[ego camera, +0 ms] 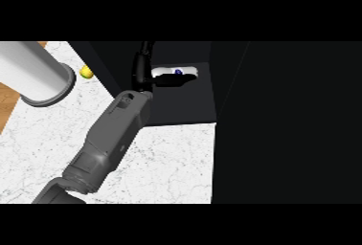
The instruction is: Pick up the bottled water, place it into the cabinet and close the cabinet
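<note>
The bottled water (176, 72) is white with a blue label and shows inside the dark cabinet (185, 103) opening at the top middle. My left hand (143, 64) is black and hard to make out against the cabinet. Its grey forearm runs up from the lower left. The dark thumb crosses the bottle's lower half. The rest of the bottle is hidden. My right hand shows nowhere.
A tall white cylinder (32, 67) on a grey round base stands at the upper left on the marble counter (163, 162). A small yellow object (85, 72) lies beside it. A large black cabinet panel (290, 124) fills the right side.
</note>
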Available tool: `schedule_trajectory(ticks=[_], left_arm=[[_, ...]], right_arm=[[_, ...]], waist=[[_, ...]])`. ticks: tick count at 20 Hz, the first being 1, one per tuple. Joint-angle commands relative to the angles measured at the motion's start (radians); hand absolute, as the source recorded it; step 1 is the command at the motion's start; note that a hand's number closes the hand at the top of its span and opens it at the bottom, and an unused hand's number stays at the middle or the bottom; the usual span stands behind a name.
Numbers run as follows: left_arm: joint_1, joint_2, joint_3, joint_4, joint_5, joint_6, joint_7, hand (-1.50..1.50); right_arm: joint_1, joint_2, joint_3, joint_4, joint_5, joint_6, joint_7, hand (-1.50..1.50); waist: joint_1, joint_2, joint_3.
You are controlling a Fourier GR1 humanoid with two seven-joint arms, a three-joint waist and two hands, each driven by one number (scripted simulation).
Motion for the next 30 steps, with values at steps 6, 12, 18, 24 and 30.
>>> schedule_trajectory(ticks=[6,12,18,24,30], left_arm=[[0.092,0.051,0.029,-0.066,0.029,-0.195,-0.105,-1.50],[0.239,0.021,-0.030,-0.214,0.056,-0.218,-0.113,-1.50],[0.363,0.051,-0.109,-0.476,0.094,-0.255,0.036,-1.50],[0.555,0.049,-0.188,-0.816,0.118,-0.220,0.170,-1.50],[0.801,0.098,-0.274,-1.204,0.103,-0.185,0.270,-1.50]], right_arm=[[0.002,0.004,-0.021,0.021,-0.001,-0.023,-0.007,-1.50],[0.057,-0.029,-0.022,-0.031,-0.012,-0.006,-0.007,-1.50],[0.129,-0.026,0.032,-0.068,0.012,-0.011,-0.026,-1.50],[0.109,-0.004,0.067,-0.066,0.051,-0.052,0.002,-1.50],[0.098,-0.004,0.071,-0.075,0.054,-0.062,0.003,-1.50]], waist=[[0.053,-0.011,-0.004],[0.068,-0.017,-0.004],[0.081,-0.026,-0.004],[0.086,-0.024,-0.004],[0.077,-0.020,-0.004]])
